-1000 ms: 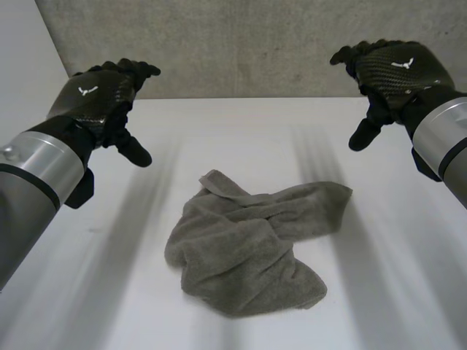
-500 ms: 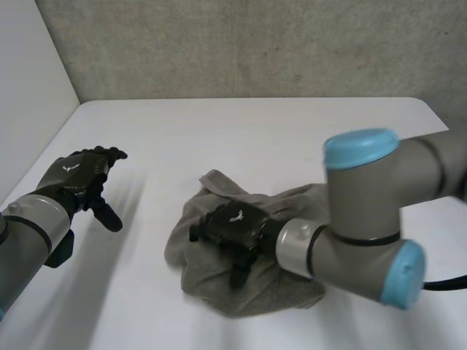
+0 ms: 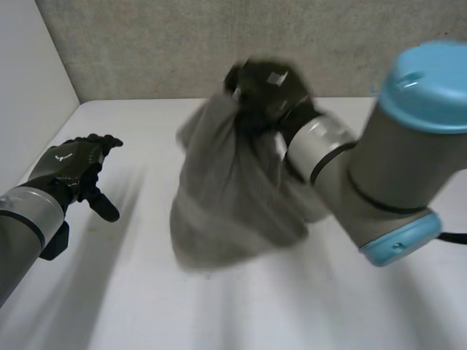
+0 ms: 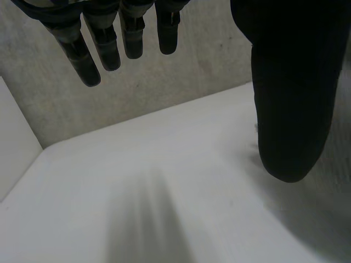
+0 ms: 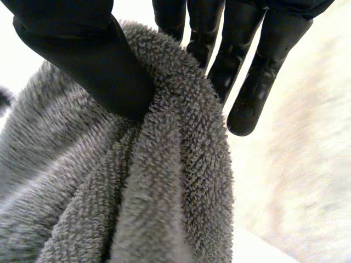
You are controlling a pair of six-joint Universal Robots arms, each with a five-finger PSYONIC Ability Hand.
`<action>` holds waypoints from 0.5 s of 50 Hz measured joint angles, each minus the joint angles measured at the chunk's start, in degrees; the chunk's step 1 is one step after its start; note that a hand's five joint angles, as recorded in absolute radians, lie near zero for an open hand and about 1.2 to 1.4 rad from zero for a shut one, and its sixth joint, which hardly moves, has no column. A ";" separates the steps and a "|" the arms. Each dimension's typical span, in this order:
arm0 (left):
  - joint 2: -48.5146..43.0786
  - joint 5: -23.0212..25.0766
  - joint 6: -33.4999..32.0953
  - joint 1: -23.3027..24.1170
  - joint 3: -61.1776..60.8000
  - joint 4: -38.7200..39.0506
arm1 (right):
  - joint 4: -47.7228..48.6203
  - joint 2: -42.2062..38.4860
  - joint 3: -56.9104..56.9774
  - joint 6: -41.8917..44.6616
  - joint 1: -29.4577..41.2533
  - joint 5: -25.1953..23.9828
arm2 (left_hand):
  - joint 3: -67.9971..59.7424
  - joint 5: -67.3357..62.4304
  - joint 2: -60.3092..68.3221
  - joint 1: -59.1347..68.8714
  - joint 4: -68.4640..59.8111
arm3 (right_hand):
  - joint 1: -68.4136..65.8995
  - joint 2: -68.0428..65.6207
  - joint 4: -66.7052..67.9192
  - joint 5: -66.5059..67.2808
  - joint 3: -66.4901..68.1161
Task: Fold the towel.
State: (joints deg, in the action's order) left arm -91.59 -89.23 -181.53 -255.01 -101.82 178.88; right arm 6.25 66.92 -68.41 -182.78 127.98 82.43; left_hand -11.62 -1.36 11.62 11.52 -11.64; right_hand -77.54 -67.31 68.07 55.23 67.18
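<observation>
Towel [image 3: 233,197] hangs pinched in right hand [image 3: 266,87] — left hand [image 3: 73,166] bears white emblem [image 3: 64,156].

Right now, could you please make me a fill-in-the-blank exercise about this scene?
1. The black right hand holds the grey terry towel between fingers and ___.
2. The black left hand is ___, holding nothing.
3. Below them is the ___ table.
Missing words: thumb; open; white.
</observation>
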 measured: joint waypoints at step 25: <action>1.57 0.12 -0.33 0.25 -0.35 1.21 | -24.94 2.66 -19.58 11.30 -0.30 -2.37 | 0.05 0.00 -0.14 0.00 0.13 | 60.35 52.83 -52.96 -49.29 -52.44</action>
State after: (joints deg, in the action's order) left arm -90.02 -89.11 -181.85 -254.76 -102.17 180.09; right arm -18.68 69.58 -87.99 -171.49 127.68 80.06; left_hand -11.57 -1.36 11.48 11.52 -11.51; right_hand -17.19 -14.48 15.11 5.94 14.74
